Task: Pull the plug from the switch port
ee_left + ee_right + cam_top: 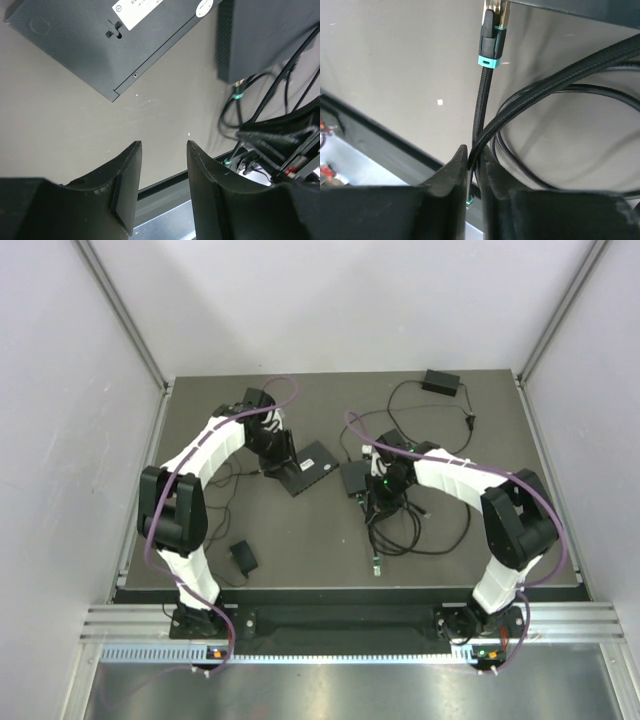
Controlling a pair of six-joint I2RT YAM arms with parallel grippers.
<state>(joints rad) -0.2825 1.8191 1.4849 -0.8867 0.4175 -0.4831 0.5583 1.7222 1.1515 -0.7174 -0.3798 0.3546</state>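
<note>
We see the right pincer [474,155] clamped on the braided black cable [482,100] just below the black plug with teal band [492,37]. The plug tip meets the black switch box [580,7] at the top of the right wrist view. The left pincer [164,150] is partly open, gripping nothing, over the grey counter [75,130] near a flat black metal case [85,45].

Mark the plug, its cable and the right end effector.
plug [492,40], right wrist view, black body
cable [481,100], right wrist view, braided stretch below plug
right end effector [473,151], right wrist view, between its fingertips
</note>
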